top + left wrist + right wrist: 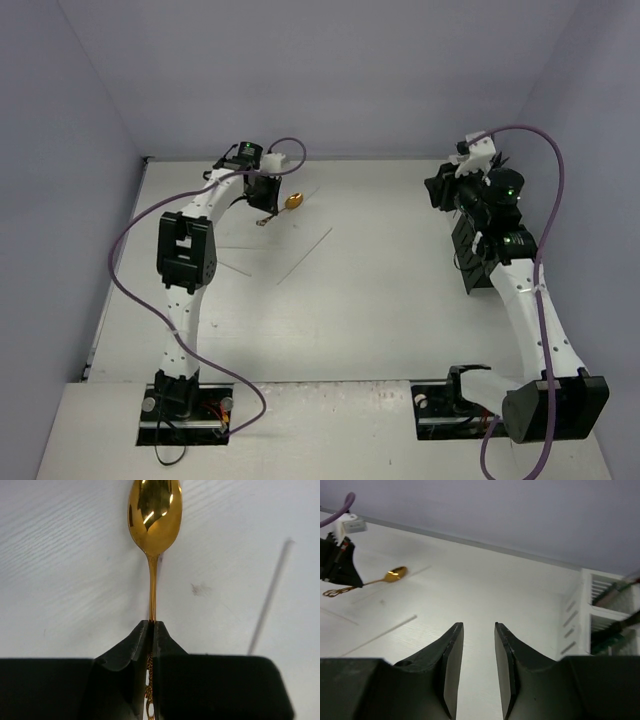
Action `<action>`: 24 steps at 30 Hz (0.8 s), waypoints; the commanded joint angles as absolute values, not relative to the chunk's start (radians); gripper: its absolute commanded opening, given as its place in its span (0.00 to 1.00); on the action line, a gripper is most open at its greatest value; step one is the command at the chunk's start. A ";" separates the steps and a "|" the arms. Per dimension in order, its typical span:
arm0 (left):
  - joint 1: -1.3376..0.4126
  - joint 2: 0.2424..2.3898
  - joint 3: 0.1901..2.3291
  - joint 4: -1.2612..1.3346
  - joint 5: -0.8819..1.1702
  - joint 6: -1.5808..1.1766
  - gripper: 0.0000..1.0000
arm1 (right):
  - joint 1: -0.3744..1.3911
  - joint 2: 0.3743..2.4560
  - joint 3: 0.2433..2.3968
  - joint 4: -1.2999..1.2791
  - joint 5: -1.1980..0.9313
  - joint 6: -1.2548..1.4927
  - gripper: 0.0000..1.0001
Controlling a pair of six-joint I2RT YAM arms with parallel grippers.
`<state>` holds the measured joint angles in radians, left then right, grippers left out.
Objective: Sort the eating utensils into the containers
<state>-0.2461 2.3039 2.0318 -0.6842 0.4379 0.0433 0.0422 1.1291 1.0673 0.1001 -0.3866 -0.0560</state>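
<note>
Carefully, the gold spoon [155, 515] is best being raised level and slowly, since only its thin handle is being pinched. It is being grasped by the clenched left gripper [151, 626], with the bowl jutting toward twelve o'clock beyond the jaw tips, over the table [380, 300]. The right gripper [475, 630] is being held parted and empty, with the white holder [582, 615] at its three o'clock.

I'm looking at a white counter [380, 290]. Pale chopsticks [305, 255] lie loose on its left half, one slanted near the middle and fainter ones further left. A white slotted holder [576, 617] stands toward its right edge.
</note>
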 commanded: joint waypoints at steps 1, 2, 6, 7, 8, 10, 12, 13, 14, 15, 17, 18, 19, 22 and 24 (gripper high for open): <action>-0.238 2.023 1.992 -0.653 0.533 -0.019 0.00 | 0.141 1.186 1.167 0.178 -0.398 0.086 0.36; -0.239 1.988 1.966 -0.653 0.538 -0.028 0.00 | 0.164 1.205 1.184 0.180 -0.394 0.103 0.38; -0.240 1.885 1.880 -0.624 0.575 -0.058 0.00 | 0.222 1.286 1.223 0.204 -0.384 0.230 0.50; -0.241 1.860 1.855 -0.610 0.585 -0.071 0.00 | 0.229 1.302 1.228 0.212 -0.387 0.268 0.51; -0.242 1.832 1.826 -0.604 0.589 -0.087 0.00 | 0.236 1.322 1.230 0.219 -0.393 0.287 0.52; -0.245 1.796 1.797 -0.594 0.590 -0.104 0.00 | 0.244 1.350 1.244 0.221 -0.416 0.342 0.52; -0.252 1.780 1.766 -0.599 0.585 -0.093 0.00 | 0.255 1.380 1.249 0.221 -0.426 0.364 0.52; -0.254 1.771 1.754 -0.606 0.576 -0.080 0.01 | 0.261 1.389 1.251 0.222 -0.429 0.367 0.51; -0.260 1.765 1.742 -0.617 0.547 -0.056 0.05 | 0.267 1.394 1.251 0.222 -0.430 0.364 0.51; -0.265 1.762 1.729 -0.627 0.497 -0.024 0.15 | 0.271 1.394 1.249 0.222 -0.429 0.360 0.51; -0.264 1.756 1.698 -0.641 0.463 0.025 0.33 | 0.275 1.391 1.244 0.221 -0.429 0.346 0.51; -0.264 1.756 1.687 -0.655 0.450 0.049 0.36 | 0.275 1.385 1.241 0.220 -0.427 0.337 0.51; -0.265 1.754 1.669 -0.676 0.444 0.072 0.37 | 0.275 1.371 1.237 0.218 -0.423 0.324 0.51; -0.265 1.744 1.567 -0.702 0.412 0.182 0.41 | 0.275 1.332 1.208 0.215 -0.420 0.270 0.51; -0.265 1.751 1.529 -0.730 0.399 0.305 0.43 | 0.275 1.307 1.184 0.211 -0.415 0.243 0.51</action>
<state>-0.2619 1.7945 1.5888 -0.6753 0.4519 0.0731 0.2702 1.4012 1.1918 0.1317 -0.4092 0.3021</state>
